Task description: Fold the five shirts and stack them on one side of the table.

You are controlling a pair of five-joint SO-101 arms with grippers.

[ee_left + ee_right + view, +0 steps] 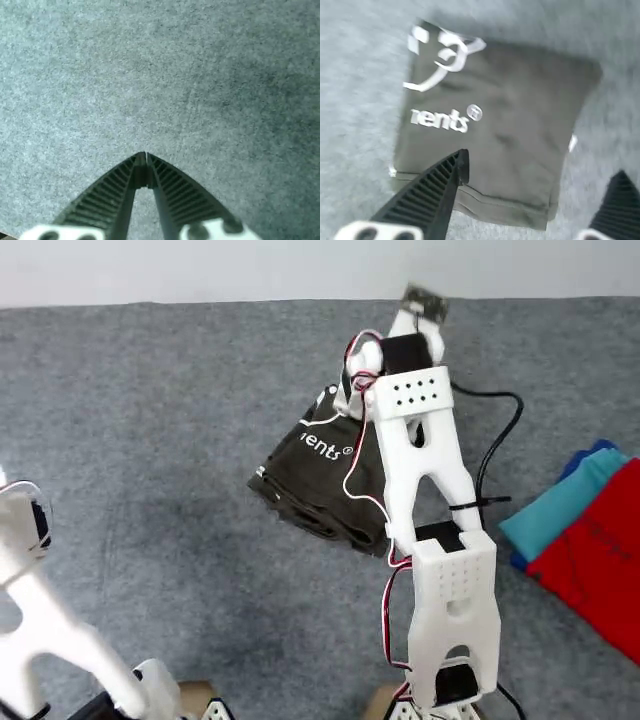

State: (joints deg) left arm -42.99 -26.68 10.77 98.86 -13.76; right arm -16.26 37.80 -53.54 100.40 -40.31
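Note:
A folded dark olive shirt (318, 478) with white print lies on the grey table, partly under a white arm that stretches over it. In the right wrist view the same shirt (510, 130) lies flat below my right gripper (540, 175), whose fingers are spread wide apart above it and hold nothing. My left gripper (145, 159) hangs over bare grey cloth with its ribbed fingers (112, 195) pressed together, nothing between them. A stack of folded shirts, red (600, 560) over teal (560, 505) and blue (590, 453), sits at the table's right edge.
The grey felt table (150, 440) has open room across its left half. A second white arm (40, 620) stands at the lower left corner. Black and red cables (495, 455) trail beside the arm over the shirt.

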